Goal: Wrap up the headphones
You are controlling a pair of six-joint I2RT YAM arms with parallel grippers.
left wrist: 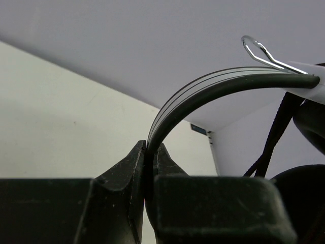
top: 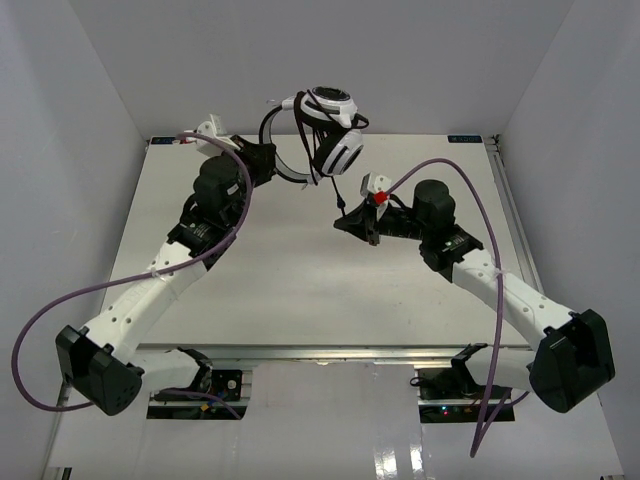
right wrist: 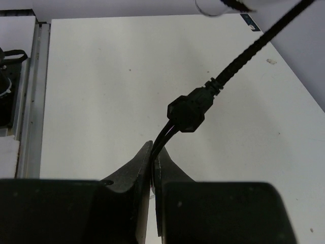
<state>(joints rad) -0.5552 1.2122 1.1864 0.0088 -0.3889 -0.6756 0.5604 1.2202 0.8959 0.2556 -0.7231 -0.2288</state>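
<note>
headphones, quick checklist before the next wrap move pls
1. left gripper shut on the headband: ok
2. right gripper shut on the cord, just below its splitter: ok
3. headphones held up off the table: ok
4. cord running straight from the earcups to the right gripper, no snag: ok in the right wrist view
5. how many turns already sit on the headphones: cannot tell
6. where the cord's loose end lies past the right jaws: cannot tell, hidden
</note>
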